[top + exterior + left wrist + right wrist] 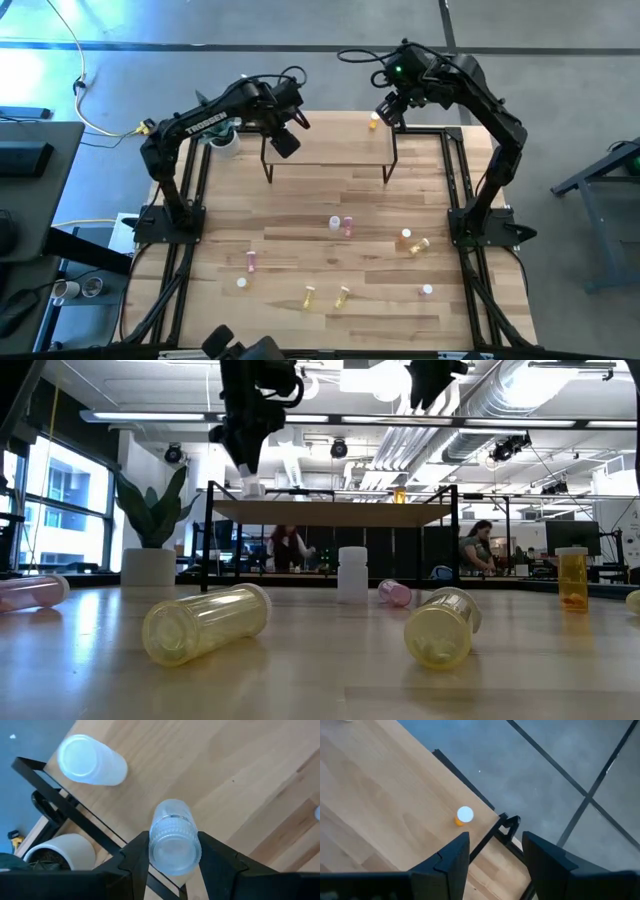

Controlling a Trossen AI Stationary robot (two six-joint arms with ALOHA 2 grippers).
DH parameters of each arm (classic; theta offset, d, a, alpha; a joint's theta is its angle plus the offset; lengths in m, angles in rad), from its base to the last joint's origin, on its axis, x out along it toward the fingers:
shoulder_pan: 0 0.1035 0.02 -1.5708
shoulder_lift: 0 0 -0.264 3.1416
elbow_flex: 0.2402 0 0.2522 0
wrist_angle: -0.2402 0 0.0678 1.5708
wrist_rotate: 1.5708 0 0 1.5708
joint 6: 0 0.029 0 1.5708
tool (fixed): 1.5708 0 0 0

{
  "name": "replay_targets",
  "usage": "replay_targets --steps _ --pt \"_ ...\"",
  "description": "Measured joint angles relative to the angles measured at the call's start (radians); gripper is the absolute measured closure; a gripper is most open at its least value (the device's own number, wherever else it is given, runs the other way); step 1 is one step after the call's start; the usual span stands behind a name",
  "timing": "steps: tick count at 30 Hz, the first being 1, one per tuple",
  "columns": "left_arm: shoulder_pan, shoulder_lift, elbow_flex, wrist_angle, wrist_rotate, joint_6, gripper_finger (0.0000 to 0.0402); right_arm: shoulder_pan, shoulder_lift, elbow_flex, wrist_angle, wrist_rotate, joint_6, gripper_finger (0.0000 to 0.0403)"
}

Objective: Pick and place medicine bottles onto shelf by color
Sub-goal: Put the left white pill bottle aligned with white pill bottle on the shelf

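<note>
The shelf [330,150] stands at the table's far middle. My left gripper [287,138] hangs over its left end, shut on a white medicine bottle [172,840]. Another white bottle [90,760] stands upright on the shelf board close by. An orange bottle [464,816] with a white cap stands on the shelf's far right corner [374,121]. My right gripper [495,855] hovers open above and beside it, with nothing between its fingers. Several more bottles, white [334,223], pink [251,261] and yellow [309,296], stand or lie on the tabletop. My left gripper pinches the white bottle's upper part, at and just under the ribbed cap [172,827], between its two fingers. The fingers come from above, pointing steeply down. The bottle stays upright, cap toward the wrist, base close over the shelf board; whether it touches the board I cannot tell.
A potted plant [150,565] stands beside the shelf's left end. Black frame rails [455,180] run along the table's sides. In the low view two yellow bottles [205,622] [440,625] lie near the front edge. People sit in the room beyond the table.
</note>
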Motion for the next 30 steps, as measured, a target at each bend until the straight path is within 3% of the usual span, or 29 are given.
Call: replay_targets --steps 30 --pt "0.046 0.033 -0.005 0.004 0.032 -0.011 0.0268 -0.006 0.000 0.000 0.004 -0.003 -0.011 0.0229"
